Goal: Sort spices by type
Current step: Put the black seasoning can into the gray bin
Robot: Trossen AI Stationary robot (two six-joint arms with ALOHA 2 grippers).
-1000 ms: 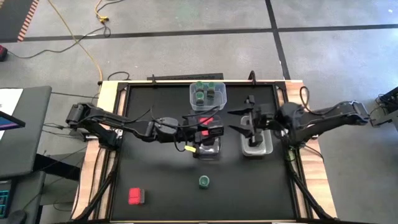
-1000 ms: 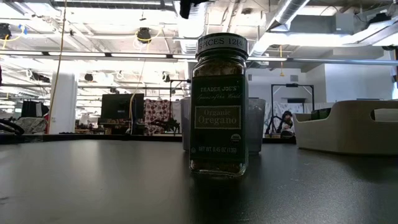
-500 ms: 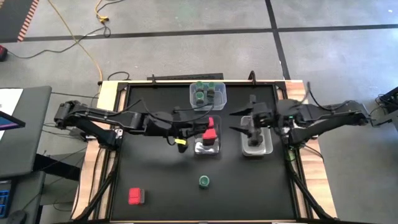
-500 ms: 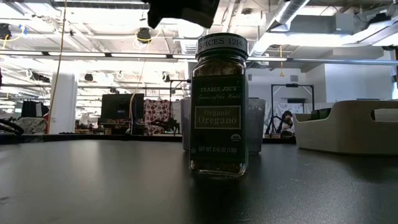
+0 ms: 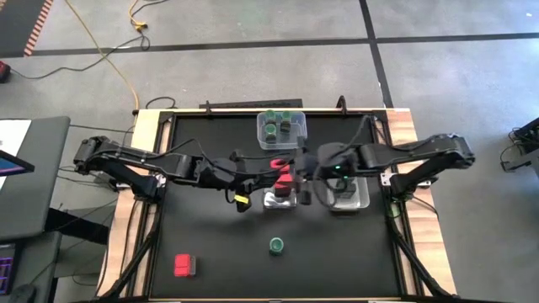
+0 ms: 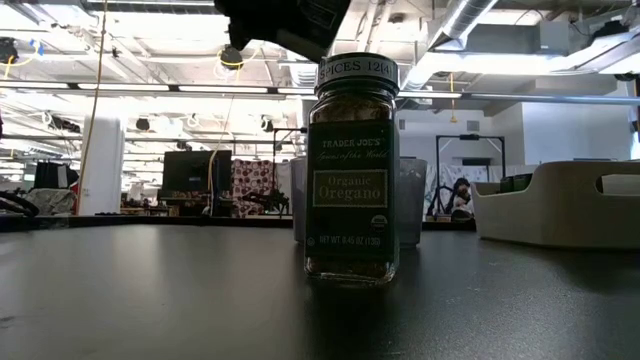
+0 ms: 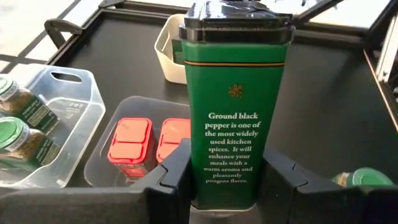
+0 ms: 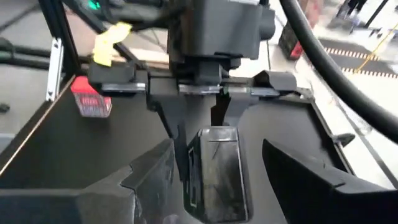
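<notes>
Above table (image 5: pixel 210 244): left hand (image 7: pixel 227 180) clamping pepper tin (image 7: pixel 236 106).

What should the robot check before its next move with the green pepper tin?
1. Left gripper clamps the green rectangular black-pepper tin: ok.
2. Tin upright: ok.
3. Right gripper open, one finger on each side of the tin: ok.
4. Right gripper closed on the tin: not ok.
5. Clear plastic tub shows only red square-topped containers: ok.
6. Round green-lidded jar standing loose on the table, sorted: not ok.
</notes>
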